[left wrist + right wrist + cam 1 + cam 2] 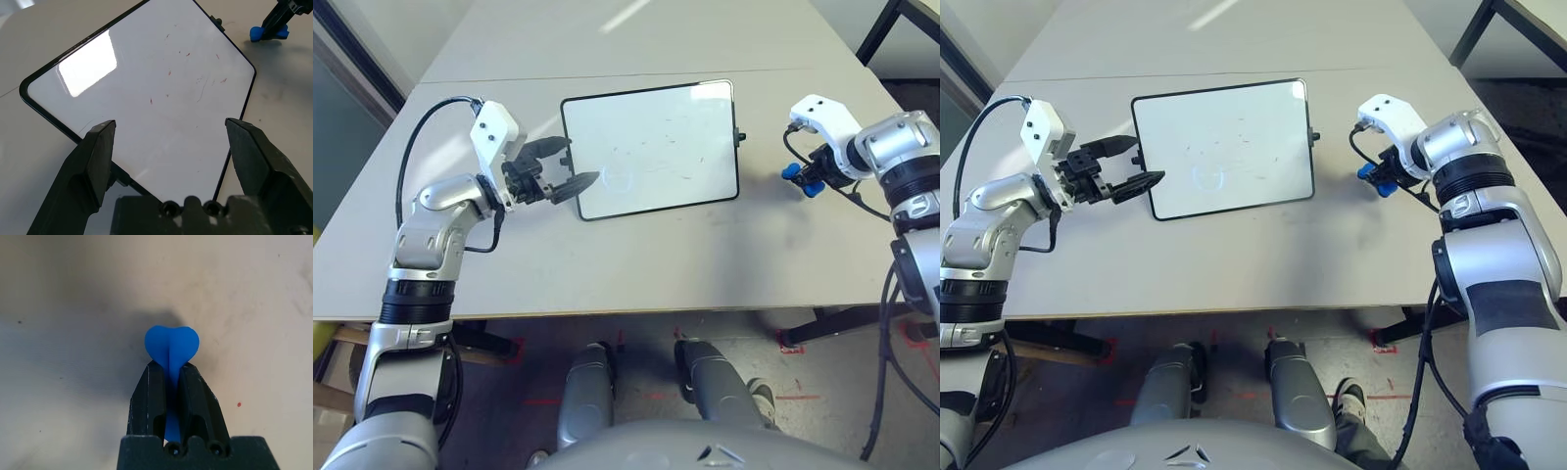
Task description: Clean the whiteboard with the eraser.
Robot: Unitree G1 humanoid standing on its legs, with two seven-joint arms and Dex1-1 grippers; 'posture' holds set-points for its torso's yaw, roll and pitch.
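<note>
The table (636, 264) carried the whiteboard (651, 147) at the upper centre of the frame, glossy, with only faint red flecks and a pale circle on it. The left gripper (563, 166), jaws spread wide, hung at the board's left edge without pinning it, so a hard wipe could likely have slid the board across the table. At the right of the frame, well apart from the board, the right gripper (171, 382) had its jaws clenched on the eraser (171, 345), pinching its narrow waist near the tips; sideways drag might have twisted the small block loose.
</note>
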